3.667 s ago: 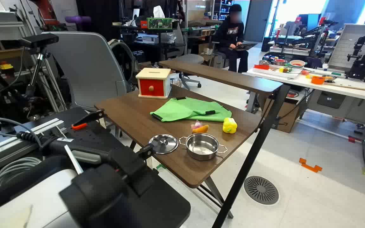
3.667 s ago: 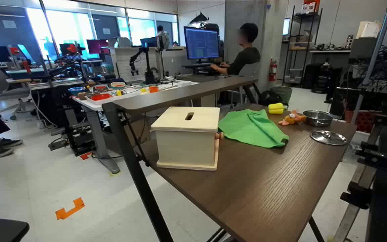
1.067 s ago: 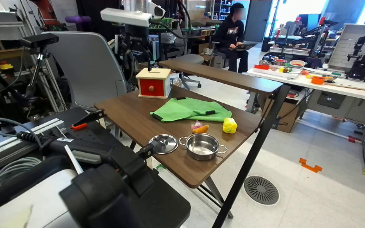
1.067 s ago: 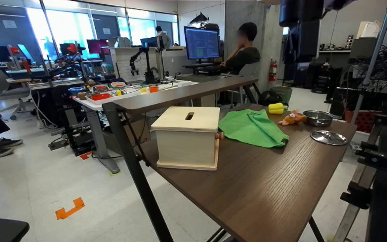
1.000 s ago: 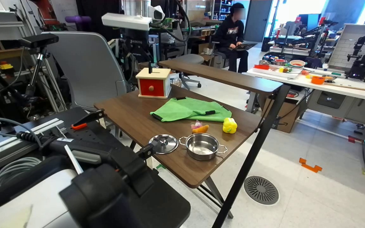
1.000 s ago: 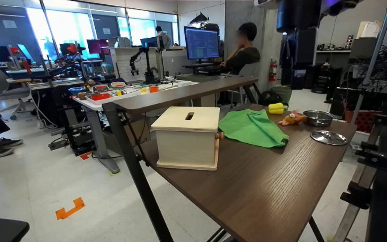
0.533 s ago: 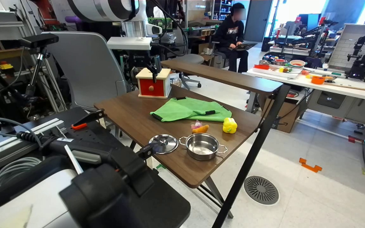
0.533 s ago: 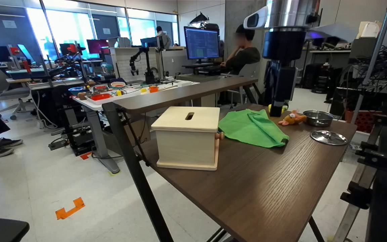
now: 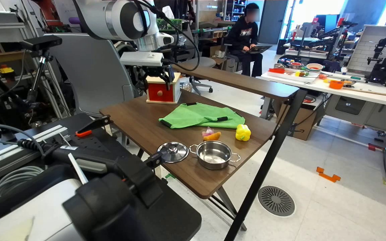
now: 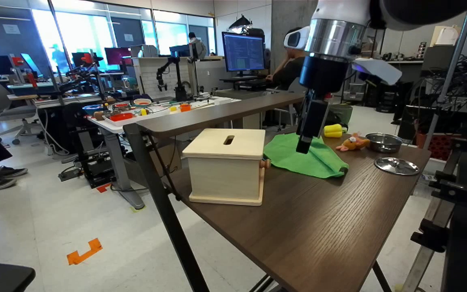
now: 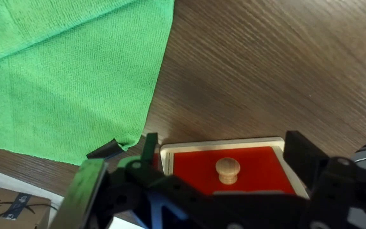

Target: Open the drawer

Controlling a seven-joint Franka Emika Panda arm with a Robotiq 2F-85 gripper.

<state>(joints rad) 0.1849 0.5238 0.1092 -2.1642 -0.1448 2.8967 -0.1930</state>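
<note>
The drawer is the red front (image 9: pixel 169 95) of a small pale wooden box, with a round wooden knob (image 9: pixel 159 93). It looks pushed in. In the wrist view the red front (image 11: pixel 195 163) and knob (image 11: pixel 227 168) show between my fingers; its upper part is hidden by the gripper. In an exterior view the box (image 10: pixel 225 178) is seen from the side, the knob (image 10: pixel 265 164) sticking out. My gripper (image 11: pixel 222 143) is open and empty, fingers wide apart. It (image 10: pixel 303 147) is tilted in front of the knob, apart from it and above the table.
A green cloth (image 9: pixel 199 115) lies in front of the box. A yellow pepper (image 9: pixel 243 132), a small orange-pink toy (image 9: pixel 211 135), a metal pot (image 9: pixel 214 155) and its lid (image 9: pixel 173 152) stand farther along the table. A raised brown shelf (image 10: pixel 217 116) runs along one table edge.
The arm has come into view from above. My gripper has lowered, tilted and moved toward the drawer's front. The box, drawer and other objects have not moved.
</note>
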